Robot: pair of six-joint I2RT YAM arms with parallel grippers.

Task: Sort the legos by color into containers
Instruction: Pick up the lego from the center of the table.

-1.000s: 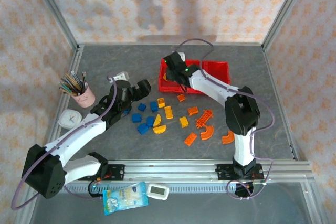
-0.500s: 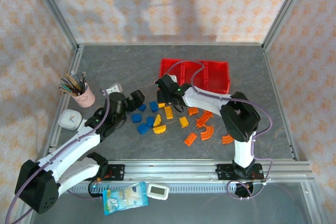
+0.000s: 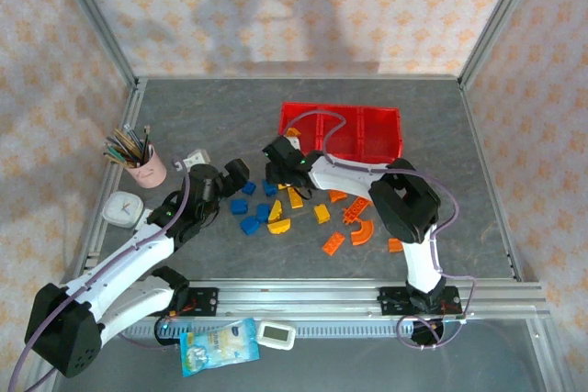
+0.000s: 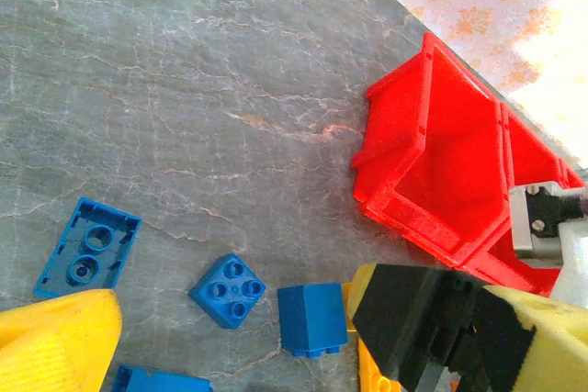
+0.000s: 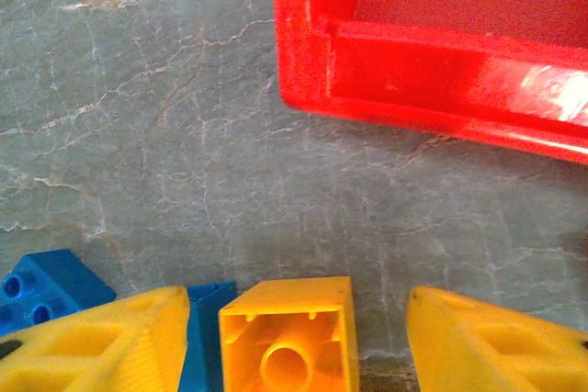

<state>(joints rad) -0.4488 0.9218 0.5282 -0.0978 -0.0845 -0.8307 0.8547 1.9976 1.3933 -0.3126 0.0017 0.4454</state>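
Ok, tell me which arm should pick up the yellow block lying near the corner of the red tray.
Right. The right gripper is open with its fingers either side of the yellow block, not touching it, close to the red tray. The left gripper hangs over blue pieces farther left.

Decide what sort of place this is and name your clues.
Probably a robot training cell: two white-and-black robot arms bolted to an aluminium rail, patterned cloth walls enclosing the grey stone-look table, and the red plastic three-bin tray.
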